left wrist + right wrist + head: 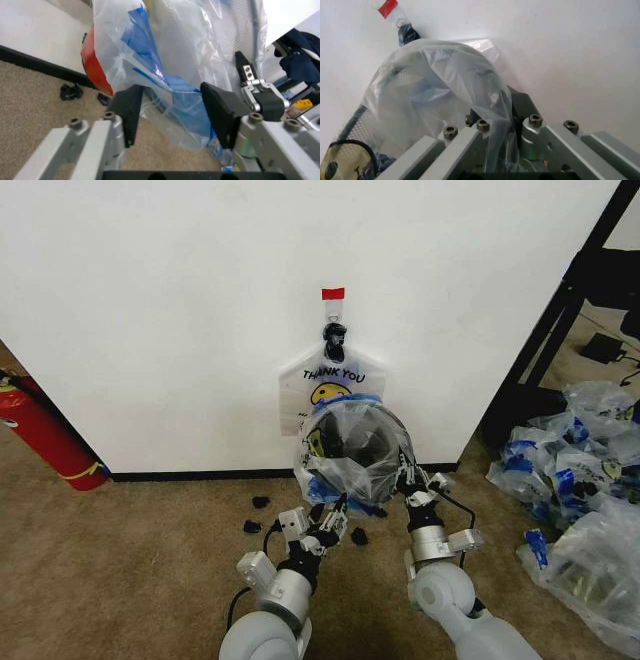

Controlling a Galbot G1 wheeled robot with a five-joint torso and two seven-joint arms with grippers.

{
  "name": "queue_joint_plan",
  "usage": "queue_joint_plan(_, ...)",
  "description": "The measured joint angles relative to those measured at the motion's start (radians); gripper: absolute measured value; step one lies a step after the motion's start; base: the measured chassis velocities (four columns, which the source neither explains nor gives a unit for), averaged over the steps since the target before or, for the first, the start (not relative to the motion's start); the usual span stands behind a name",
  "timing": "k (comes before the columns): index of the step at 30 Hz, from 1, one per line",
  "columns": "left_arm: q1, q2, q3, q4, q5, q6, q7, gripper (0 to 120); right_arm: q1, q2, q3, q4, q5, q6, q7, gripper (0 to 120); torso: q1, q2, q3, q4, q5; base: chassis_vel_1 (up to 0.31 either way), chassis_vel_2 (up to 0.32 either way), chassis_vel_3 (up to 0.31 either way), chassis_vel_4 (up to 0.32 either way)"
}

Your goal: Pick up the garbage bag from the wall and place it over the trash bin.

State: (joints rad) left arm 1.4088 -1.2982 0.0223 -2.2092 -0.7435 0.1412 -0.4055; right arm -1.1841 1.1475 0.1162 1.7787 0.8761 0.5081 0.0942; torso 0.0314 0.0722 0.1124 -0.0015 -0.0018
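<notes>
A: Status?

B: Bag (355, 442) is sitting stretched over the bin (95, 67), at the foot of the wall (150, 300), just below the THANK YOU bag (330, 380) on its hook. Bin's mesh side is showing through the plastic in the left wrist view.

A: Grippers?

B: Right gripper (408, 477) is pinching the bag's right edge; film is running between its clenched fingers in the right wrist view. Left gripper (172, 112) is released, fingers spread either side of a hanging blue-printed fold at the near-left, not clamping it.

A: Risks?

B: I'm seeing three. Right pulling too hard could be tearing the thin film or tipping the light bin. Left closing on a loose fold instead of the hem could be dragging the bag off the rim. Also the bag is brushing the THANK YOU bag behind, so it could be snagging.
</notes>
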Motion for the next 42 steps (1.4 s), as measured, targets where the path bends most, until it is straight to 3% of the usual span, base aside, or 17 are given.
queue_joint_plan(13,-0.001,0.008,-0.006,0.002,-0.005,0.0,0.022,0,-0.008,0.001,0.005,0.002,-0.007,-0.001,0.001,1,0.0,0.0,0.0,0.0,0.0,0.0,0.0,0.0,0.0)
queue_joint_plan(26,0.024,0.027,-0.015,-0.011,-0.013,-0.025,0.1,0,-0.009,-0.002,0.011,0.026,0.026,-0.008,0.032,1,0.0,0.0,0.0,0.0,0.0,0.0,0.0,0.0,0.0)
queue_joint_plan(30,0.043,0.066,-0.027,-0.024,0.001,-0.032,0.136,0,-0.002,-0.01,0.017,0.048,0.089,-0.024,0.064,1,0.0,0.0,0.0,0.0,-0.0001,0.0,0.0,0.0,0.0)
queue_joint_plan(42,0.016,0.101,-0.04,0.094,0.118,-0.067,0.166,0,-0.029,-0.03,0.015,0.158,0.215,-0.086,0.13,1,0.0,0.0,0.0,0.0,-0.0002,0.0,0.0,0.0,0.0)
